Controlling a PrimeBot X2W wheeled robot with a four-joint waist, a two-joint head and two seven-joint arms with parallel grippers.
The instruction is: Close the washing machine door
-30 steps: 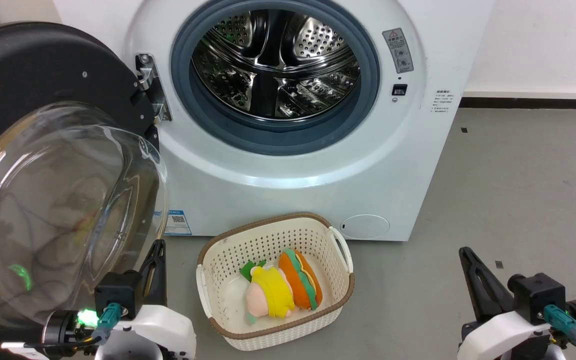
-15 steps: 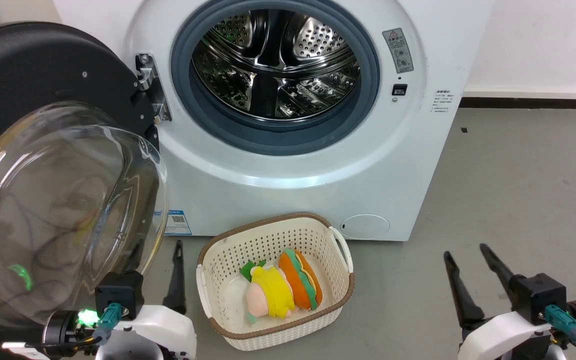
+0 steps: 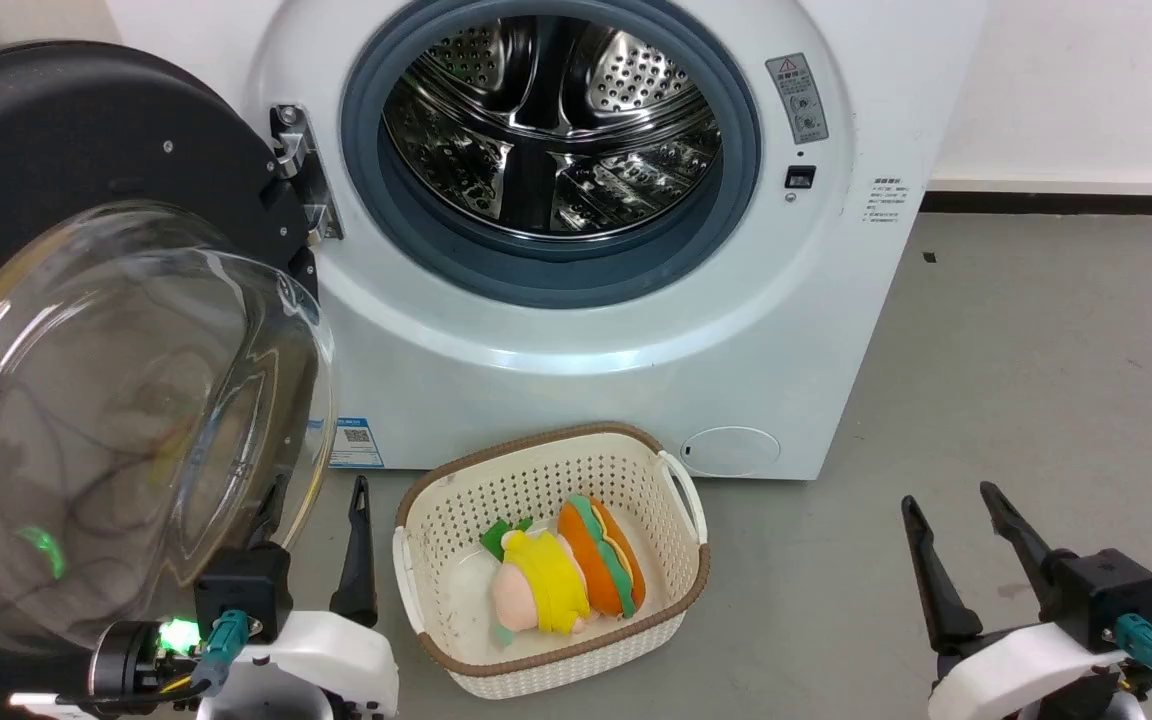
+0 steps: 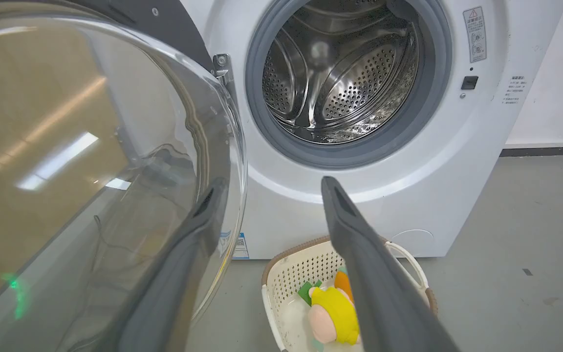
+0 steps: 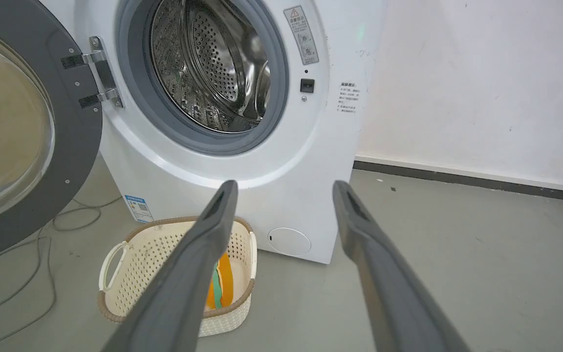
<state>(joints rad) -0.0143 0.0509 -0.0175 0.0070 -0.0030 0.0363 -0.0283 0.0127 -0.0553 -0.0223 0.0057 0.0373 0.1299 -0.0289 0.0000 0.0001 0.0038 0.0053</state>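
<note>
Washing machine door stands wide open, hinged on the left of the washing machine, drum mouth exposed. Left gripper: jaws apart, just beside the glass bowl's lower rim. Right gripper: jaws apart, well clear.

Risk: a push on the curved glass may slip off, or a finger may catch the rim.

Door's far edge is cut off. One left finger shows only through the glass, so I cannot tell whether it touches.

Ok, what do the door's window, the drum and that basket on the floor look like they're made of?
The window of the washing machine door looks like clear glass or clear plastic: glossy, see-through, with reflections. The drum looks like polished steel: mirror-bright with punched holes. The basket seems cream moulded plastic, matte, with regular perforations and a brown rim.
</note>
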